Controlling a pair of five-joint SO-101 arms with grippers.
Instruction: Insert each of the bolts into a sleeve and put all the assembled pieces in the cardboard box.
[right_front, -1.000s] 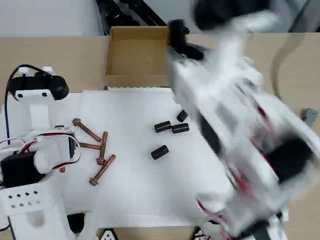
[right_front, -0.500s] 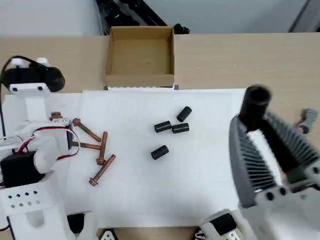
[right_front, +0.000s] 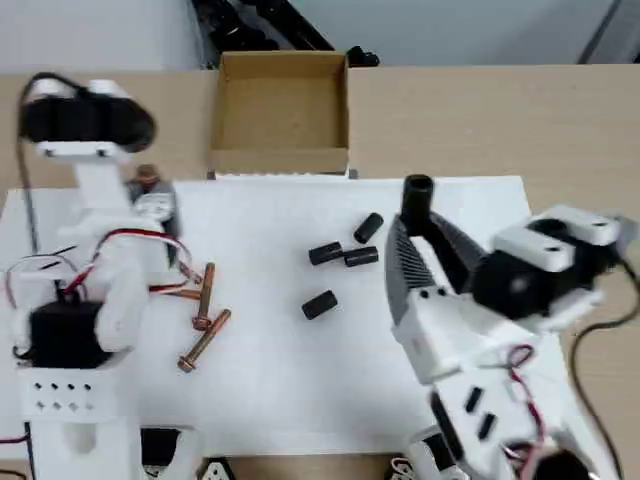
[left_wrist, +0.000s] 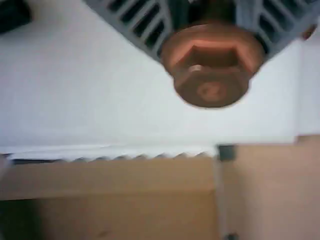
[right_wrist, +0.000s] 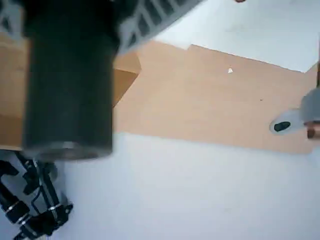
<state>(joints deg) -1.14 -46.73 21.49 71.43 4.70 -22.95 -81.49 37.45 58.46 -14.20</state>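
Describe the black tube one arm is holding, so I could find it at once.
Look at the white sheet in front of the cardboard box. Over its right part, the right gripper holds the black sleeve. Unlike the four sleeves lying flat mid-sheet, it is held on end between grey fingers.

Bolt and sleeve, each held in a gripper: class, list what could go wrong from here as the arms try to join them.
1. The left gripper holds the bolt near its head, and the sleeve juts from the right gripper. A tilted approach could jam them or push one loose.
2. Four loose sleeves lie on the white mat beside the right arm. A low sweep might send them rolling.
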